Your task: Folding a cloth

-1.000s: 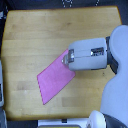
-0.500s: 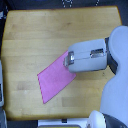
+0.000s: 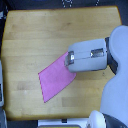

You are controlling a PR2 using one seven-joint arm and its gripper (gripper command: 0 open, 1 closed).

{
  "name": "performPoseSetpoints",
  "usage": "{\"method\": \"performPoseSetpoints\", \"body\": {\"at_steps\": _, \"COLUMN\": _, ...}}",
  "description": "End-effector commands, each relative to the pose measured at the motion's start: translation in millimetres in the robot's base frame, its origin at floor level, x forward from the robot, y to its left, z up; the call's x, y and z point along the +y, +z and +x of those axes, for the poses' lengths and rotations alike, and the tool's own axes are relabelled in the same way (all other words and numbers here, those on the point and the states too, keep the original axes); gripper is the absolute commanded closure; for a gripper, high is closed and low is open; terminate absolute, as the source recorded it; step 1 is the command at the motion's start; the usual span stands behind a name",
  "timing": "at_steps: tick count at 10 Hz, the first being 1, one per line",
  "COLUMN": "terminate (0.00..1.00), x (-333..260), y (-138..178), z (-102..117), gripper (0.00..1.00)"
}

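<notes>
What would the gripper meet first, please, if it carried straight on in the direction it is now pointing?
The pink cloth. The gripper points toward the exterior view's left and is already at the cloth's upper corner. Beyond it lies only the bare wooden table. Height above the fabric and whether the jaws are closed are unclear from this view.

You see a bulky arm (image 3: 112,55) in pale grey-white rounded shells, a dark band at its joint, and a boxy grey gripper (image 3: 70,59) housing with small dark markings on top.
</notes>
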Motion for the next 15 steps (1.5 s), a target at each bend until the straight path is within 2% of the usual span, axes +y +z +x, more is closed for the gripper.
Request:
{"method": "performPoseSetpoints", "body": {"at_steps": 1, "terminate": 0.0, "x": -4.1, "y": 6.8, "z": 0.4, "gripper": 1.0}}
{"method": "performPoseSetpoints", "body": {"at_steps": 5, "terminate": 0.0, "x": -36.2, "y": 29.8, "z": 13.7, "gripper": 1.0}}
{"method": "performPoseSetpoints", "body": {"at_steps": 8, "terminate": 0.0, "x": -48.8, "y": 63.6, "z": 25.4, "gripper": 1.0}}
{"method": "performPoseSetpoints", "body": {"at_steps": 9, "terminate": 0.0, "x": -42.4, "y": 80.4, "z": 37.8, "gripper": 1.0}}
{"method": "performPoseSetpoints", "body": {"at_steps": 12, "terminate": 0.0, "x": 4.0, "y": 107.6, "z": 46.1, "gripper": 1.0}}
{"method": "performPoseSetpoints", "body": {"at_steps": 15, "terminate": 0.0, "x": 76.1, "y": 124.1, "z": 29.3, "gripper": 1.0}}
